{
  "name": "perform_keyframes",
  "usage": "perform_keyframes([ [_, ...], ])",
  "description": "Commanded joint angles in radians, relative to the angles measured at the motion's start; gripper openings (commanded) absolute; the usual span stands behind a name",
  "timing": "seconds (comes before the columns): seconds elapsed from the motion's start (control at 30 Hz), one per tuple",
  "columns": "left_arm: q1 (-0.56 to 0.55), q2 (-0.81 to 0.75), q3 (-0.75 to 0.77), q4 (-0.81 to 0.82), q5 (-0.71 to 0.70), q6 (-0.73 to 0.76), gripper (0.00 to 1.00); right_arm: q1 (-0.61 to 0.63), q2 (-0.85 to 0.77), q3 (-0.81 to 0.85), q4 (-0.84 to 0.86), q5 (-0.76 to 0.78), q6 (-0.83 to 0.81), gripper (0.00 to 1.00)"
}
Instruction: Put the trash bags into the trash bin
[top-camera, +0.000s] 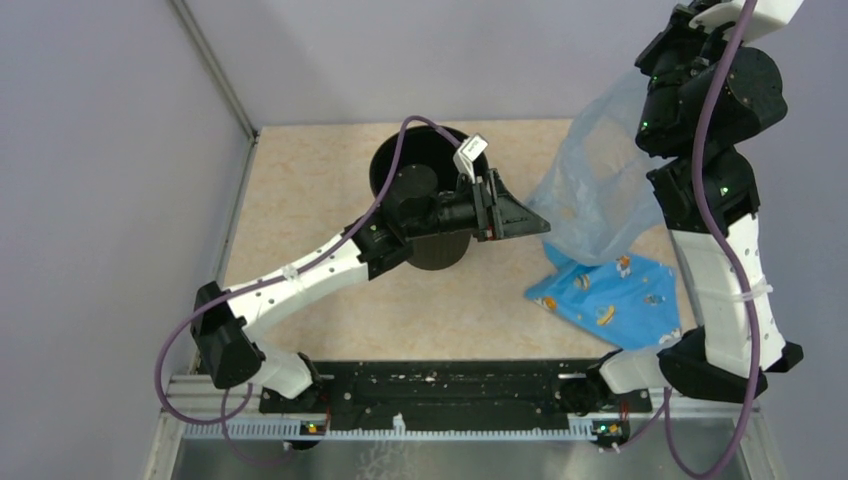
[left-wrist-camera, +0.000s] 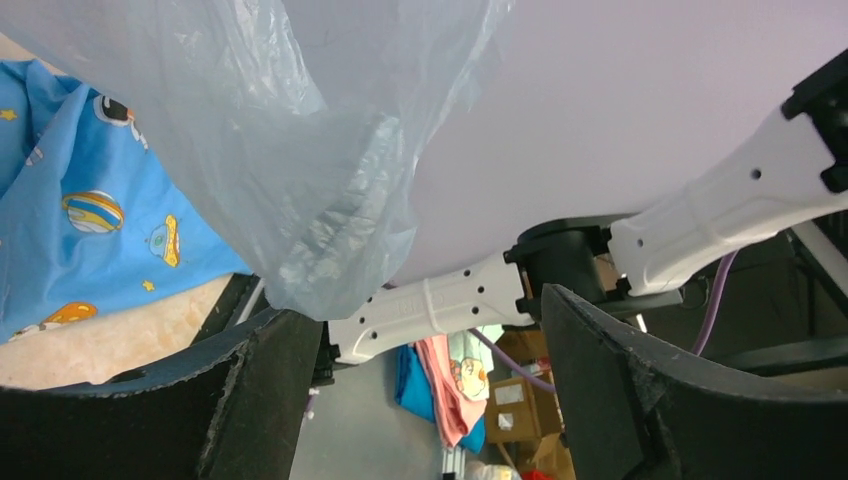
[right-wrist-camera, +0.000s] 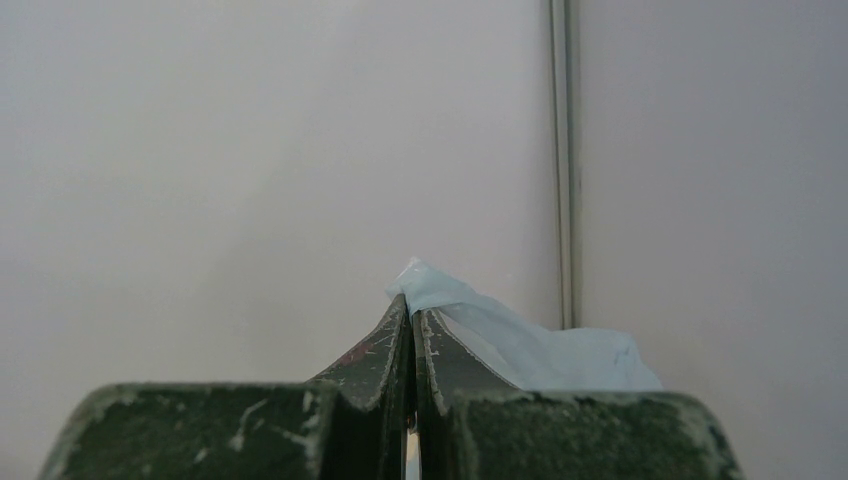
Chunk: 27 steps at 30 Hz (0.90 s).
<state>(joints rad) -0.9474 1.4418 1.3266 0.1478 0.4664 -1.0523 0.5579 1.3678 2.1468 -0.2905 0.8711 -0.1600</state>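
The pale translucent trash bag (top-camera: 592, 190) hangs in the air at the right of the table, its lower end over a blue cloth. My right gripper (right-wrist-camera: 412, 312) is shut on the bag's top edge (right-wrist-camera: 520, 350); in the top view its fingers are hidden behind the raised arm. The round black trash bin (top-camera: 384, 170) stands upright at the table's middle, partly covered by my left arm. My left gripper (top-camera: 535, 222) is open and empty, pointing right, close to the bag's left side. In the left wrist view the bag (left-wrist-camera: 300, 150) hangs just above the wide-apart fingers (left-wrist-camera: 250, 390).
A blue cloth with cartoon prints (top-camera: 610, 295) lies flat at the right front of the table, also in the left wrist view (left-wrist-camera: 90, 220). Grey walls close the left and back sides. The right arm's white link (left-wrist-camera: 440, 305) crosses behind the bag.
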Motion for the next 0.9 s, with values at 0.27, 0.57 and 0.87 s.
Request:
perform_keyframes([
  [0.27, -0.014, 0.054, 0.035, 0.122, -0.188, -0.108, 0.81, -0.007, -0.057, -0.051, 0.047, -0.031, 0.016, 0.00],
  [0.57, -0.009, 0.095, 0.038, 0.234, -0.249, -0.066, 0.56, -0.007, -0.085, -0.066, 0.037, -0.075, 0.028, 0.00],
  [0.87, 0.054, 0.117, 0.182, 0.250, -0.190, 0.100, 0.14, -0.007, -0.183, -0.144, 0.100, -0.171, 0.014, 0.00],
])
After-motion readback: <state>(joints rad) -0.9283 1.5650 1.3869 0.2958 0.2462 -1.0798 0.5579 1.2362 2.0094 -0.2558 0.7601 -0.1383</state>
